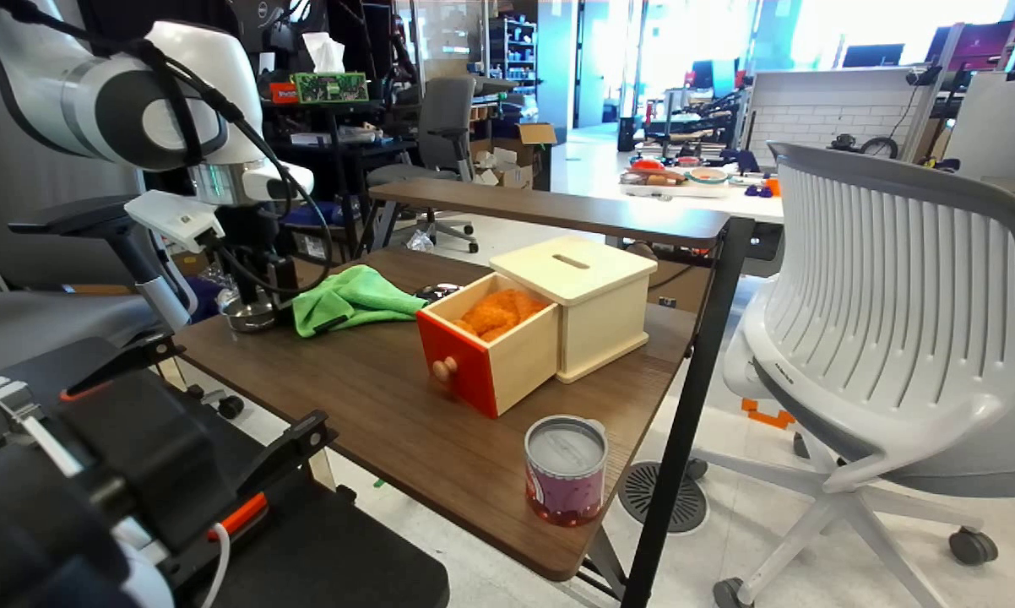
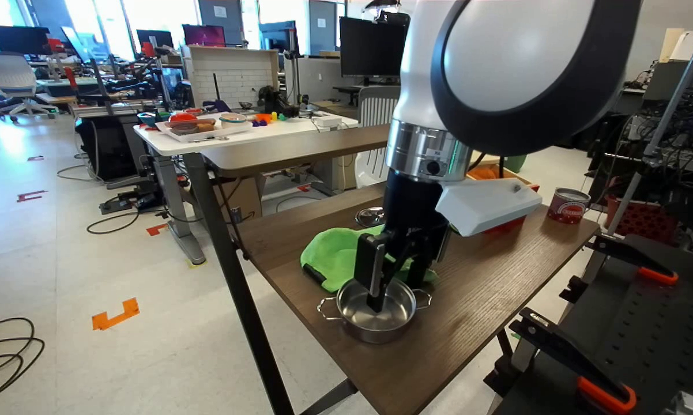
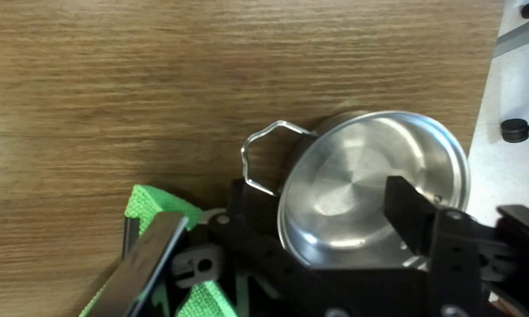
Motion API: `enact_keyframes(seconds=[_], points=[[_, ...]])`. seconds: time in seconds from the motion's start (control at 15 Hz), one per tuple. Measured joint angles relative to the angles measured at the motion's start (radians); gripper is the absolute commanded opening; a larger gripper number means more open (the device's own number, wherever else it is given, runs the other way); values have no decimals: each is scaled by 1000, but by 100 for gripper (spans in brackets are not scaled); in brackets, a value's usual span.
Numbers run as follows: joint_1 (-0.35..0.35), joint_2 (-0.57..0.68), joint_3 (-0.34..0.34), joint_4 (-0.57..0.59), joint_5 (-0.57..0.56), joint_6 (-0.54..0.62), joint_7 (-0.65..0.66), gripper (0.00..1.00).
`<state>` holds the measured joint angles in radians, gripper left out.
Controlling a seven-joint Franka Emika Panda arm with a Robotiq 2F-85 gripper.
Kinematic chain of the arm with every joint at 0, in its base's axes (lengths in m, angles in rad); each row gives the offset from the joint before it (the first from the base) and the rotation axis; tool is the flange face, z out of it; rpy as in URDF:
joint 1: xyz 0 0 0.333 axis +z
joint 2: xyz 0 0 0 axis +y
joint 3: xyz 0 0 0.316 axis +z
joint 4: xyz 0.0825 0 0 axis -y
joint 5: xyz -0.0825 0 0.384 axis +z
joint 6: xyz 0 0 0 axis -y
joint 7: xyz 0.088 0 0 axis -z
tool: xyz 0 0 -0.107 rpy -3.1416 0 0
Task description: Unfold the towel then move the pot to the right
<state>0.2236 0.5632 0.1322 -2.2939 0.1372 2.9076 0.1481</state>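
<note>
In an exterior view: pot upright at left end of brown table; green towel bunched just to its right. Farther right, wooden box with its drawer standing open; can at near right corner.

In an exterior view: gripper points down, one finger inside the pot. Towel lies on the pot's far side; contact between them cannot be told.

Wrist view: fingers well apart, one over the pot's interior, the other outside, just beside a wire handle. Pot wall stands between them; nothing clasped.
</note>
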Motion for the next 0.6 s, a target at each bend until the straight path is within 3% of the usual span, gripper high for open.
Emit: enact_keyframes(seconds=[0.4,0.6], points=[[6,23,-6,11,-30,0,0,3],[9,23,-5,11,-42,0,-2,0]])
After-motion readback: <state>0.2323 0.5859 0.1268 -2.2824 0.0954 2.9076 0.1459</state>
